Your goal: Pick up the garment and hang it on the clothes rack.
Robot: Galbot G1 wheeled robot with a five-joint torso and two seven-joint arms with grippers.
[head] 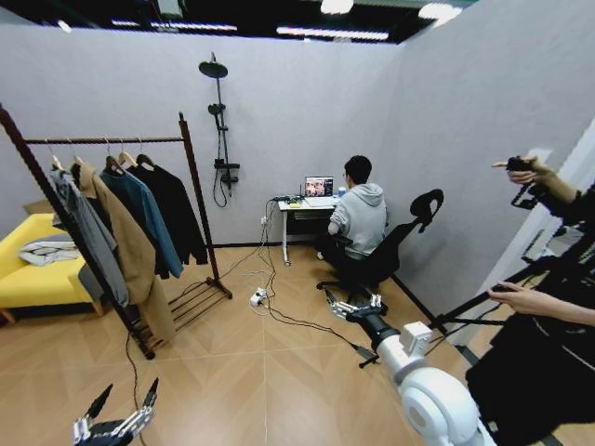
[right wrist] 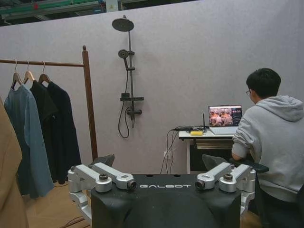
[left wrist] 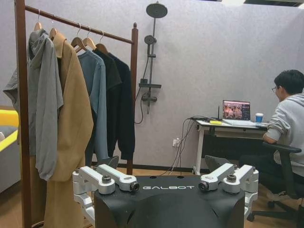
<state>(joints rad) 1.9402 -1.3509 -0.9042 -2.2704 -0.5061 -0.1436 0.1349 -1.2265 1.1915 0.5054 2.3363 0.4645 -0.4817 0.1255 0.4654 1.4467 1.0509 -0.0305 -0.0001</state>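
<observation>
Plain black long-sleeved soft-cloth jacket (head: 177,218) already hanging on wooden hanger with metal hook, at the far end of the round crossbar of the tall dark red-brown wooden clothes rack (head: 195,177), roughly 10 o'clock in head view. Hung beside the blue jacket (head: 144,218), then long tan coat (head: 125,251) and grey hooded top (head: 88,237), all spaced along the bar so each drapes free. Judging by this, hanging step looks done, or garment not yet taken off. Left gripper (head: 123,413) low at 7 o'clock, fingers spread apart, holding nothing, well apart from rack. Right gripper (head: 353,305) stretched forward near 5 o'clock over wood floor, fingers apart too, empty, pointed toward black office chair (head: 390,246). Both wrist views facing rack and grey wall, left arm at rest, right arm moving. White desk with laptop (head: 307,203) at 12 o'clock, wall shower fixture (head: 219,121) left of it, yellow sofa (head: 28,269) at 9
</observation>
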